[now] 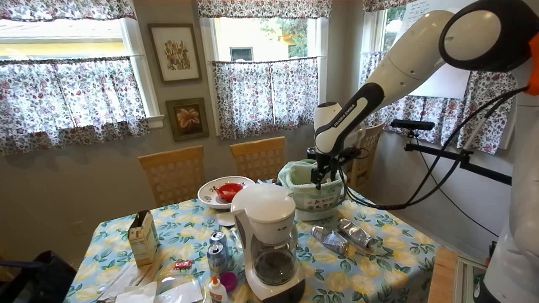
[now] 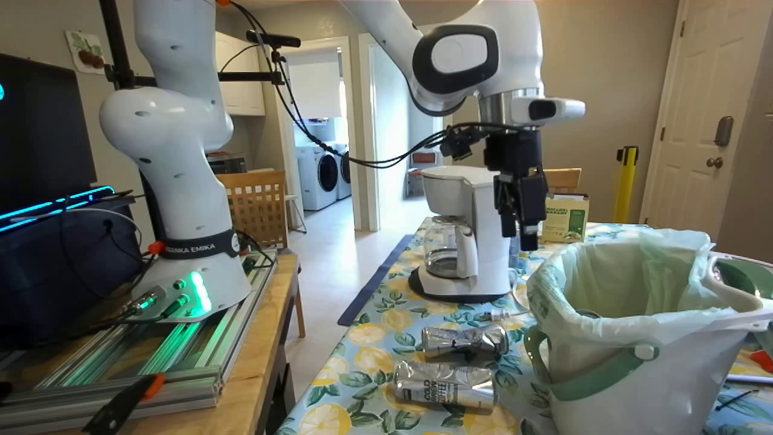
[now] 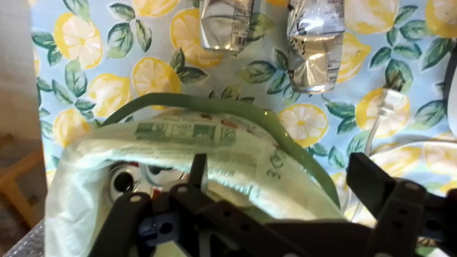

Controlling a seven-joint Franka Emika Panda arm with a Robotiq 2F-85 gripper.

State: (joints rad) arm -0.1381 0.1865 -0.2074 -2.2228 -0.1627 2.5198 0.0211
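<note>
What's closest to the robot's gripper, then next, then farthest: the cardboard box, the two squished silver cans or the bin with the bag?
In an exterior view:
1. Bin: just below the gripper.
2. Silver cans: lying beside the bin; which can is nearer is too close to call.
3. Cardboard box: standing far off, toward the picture's left.

Home, dining area by the look of it: lemon-print tablecloth [image 2: 362, 350], woven-back wooden chairs [image 1: 174, 179] drawn up along it, floral café curtains [image 1: 265, 94] across the windows [image 1: 273, 40], framed flower pictures [image 1: 187, 120] on a grey wall [image 1: 105, 181]. Drip coffee maker [image 2: 483, 235] and a patterned bowl [image 1: 206, 198] sitting on the tablecloth, both ordinary household stuff. In an exterior view a doorway [image 2: 353, 121] gives onto white front-loading laundry machines [image 2: 311, 175], a white cabinet [image 2: 244, 99] hangs nearby, and a panelled door [image 2: 694, 109] stands across the room.
</note>
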